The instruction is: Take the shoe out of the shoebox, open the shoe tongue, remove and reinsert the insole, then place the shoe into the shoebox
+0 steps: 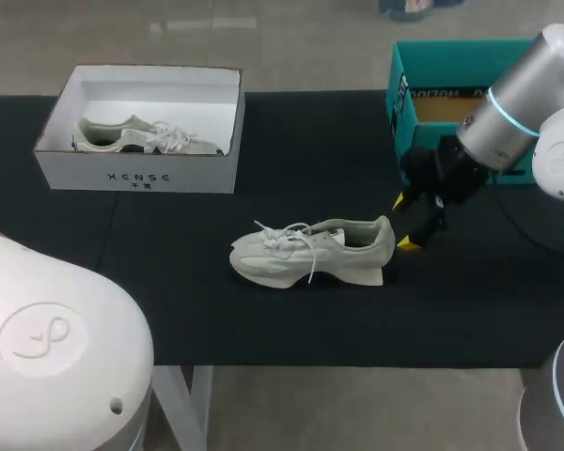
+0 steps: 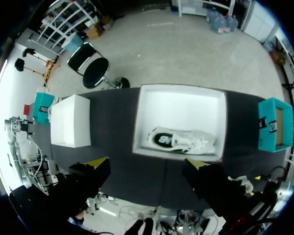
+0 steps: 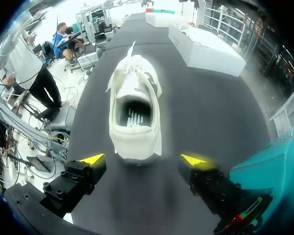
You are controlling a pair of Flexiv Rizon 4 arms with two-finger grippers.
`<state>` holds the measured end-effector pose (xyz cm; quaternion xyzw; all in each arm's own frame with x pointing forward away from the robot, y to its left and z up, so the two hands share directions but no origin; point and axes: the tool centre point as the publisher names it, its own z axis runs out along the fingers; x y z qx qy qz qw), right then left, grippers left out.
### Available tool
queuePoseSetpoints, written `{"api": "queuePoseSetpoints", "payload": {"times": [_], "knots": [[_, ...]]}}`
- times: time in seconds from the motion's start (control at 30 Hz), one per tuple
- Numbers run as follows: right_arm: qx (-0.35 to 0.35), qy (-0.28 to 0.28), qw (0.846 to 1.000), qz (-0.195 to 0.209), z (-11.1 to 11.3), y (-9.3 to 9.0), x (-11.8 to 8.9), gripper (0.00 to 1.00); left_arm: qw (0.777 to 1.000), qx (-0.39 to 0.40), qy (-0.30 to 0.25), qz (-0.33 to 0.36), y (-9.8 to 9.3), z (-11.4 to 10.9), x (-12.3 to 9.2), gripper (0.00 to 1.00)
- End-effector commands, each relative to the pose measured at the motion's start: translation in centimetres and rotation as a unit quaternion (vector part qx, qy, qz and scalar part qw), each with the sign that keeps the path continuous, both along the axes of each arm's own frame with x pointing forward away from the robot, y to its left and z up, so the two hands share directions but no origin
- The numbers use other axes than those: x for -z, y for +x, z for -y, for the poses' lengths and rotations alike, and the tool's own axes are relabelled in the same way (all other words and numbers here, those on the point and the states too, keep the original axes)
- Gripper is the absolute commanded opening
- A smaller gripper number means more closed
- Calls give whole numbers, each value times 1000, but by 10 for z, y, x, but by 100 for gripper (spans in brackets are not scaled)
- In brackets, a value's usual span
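Note:
A pale grey-white shoe [image 1: 310,252] lies on its sole in the middle of the black table, toe to the left, laces loose. My right gripper [image 1: 403,222] hangs open just behind its heel. In the right wrist view the shoe [image 3: 134,107] lies straight ahead of the open gripper [image 3: 143,159], heel nearest, and its mouth gapes dark. The white shoebox [image 1: 136,177] stands at the back left with a second shoe [image 1: 141,136] lying in it. My left gripper [image 2: 146,164] is open high up, off to the side of that shoebox [image 2: 179,95], looking down on the shoe [image 2: 183,140] inside.
A teal box [image 1: 442,70] [image 3: 264,161] stands at the back right, close behind my right arm, and shows beside the right gripper too. Another white box [image 2: 71,128] sits farther left, past the shoebox. My left arm's white housing [image 1: 47,348] fills the near left corner.

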<state>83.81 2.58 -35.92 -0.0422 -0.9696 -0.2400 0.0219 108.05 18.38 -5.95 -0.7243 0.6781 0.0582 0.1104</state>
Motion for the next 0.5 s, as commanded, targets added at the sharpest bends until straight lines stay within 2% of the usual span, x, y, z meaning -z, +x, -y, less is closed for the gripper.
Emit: {"api": "queuePoseSetpoints", "payload": {"times": [0.03,0.17,0.5], "knots": [[-3,13,1000,19,-2,0,6,100,1000,1,-1,3,-2,-1,1,100],[-13,22,999,42,-1,0,14,100,1000,1,-1,3,-2,-1,1,100],[-20,55,998,37,-2,-5,39,100,1000,1,-1,3,-2,-1,1,100]]}}
